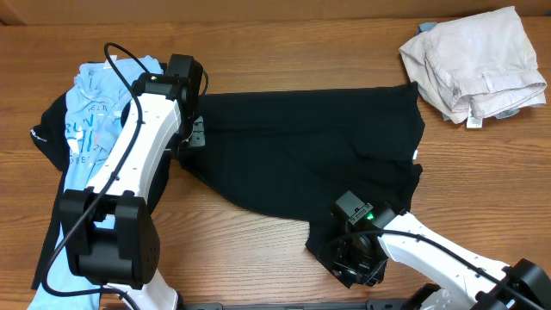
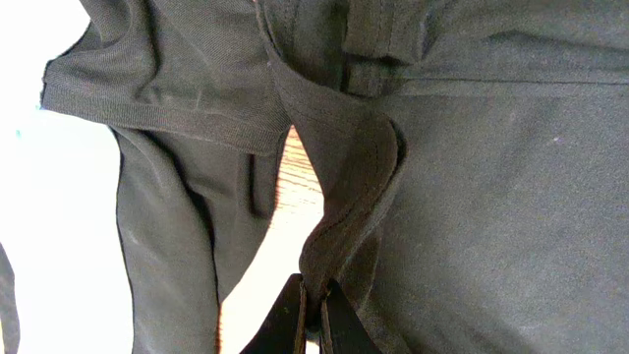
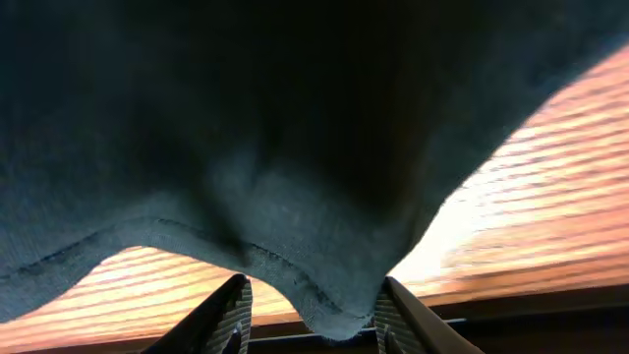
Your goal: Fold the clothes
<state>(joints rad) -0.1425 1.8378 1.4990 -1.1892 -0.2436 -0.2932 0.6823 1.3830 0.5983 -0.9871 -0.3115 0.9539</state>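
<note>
Black shirt (image 1: 310,138) spread across table (image 1: 258,52) centre | left gripper (image 2: 314,297) pinched shut on a fold of it | right gripper (image 3: 314,295) part-open, hem between jaws, unclamped | I should close right fully, then move its hem inward while left holds still.

On the light blue tee (image 1: 90,120) — large print, seemingly "RUN" — the smaller lines around it illegible

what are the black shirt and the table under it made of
The black shirt looks like soft matte knit, probably cotton: limp folds, stitched hem. The table looks like wood or wood-look laminate, with brown grain lines and a slight sheen; which one is unclear.
</note>
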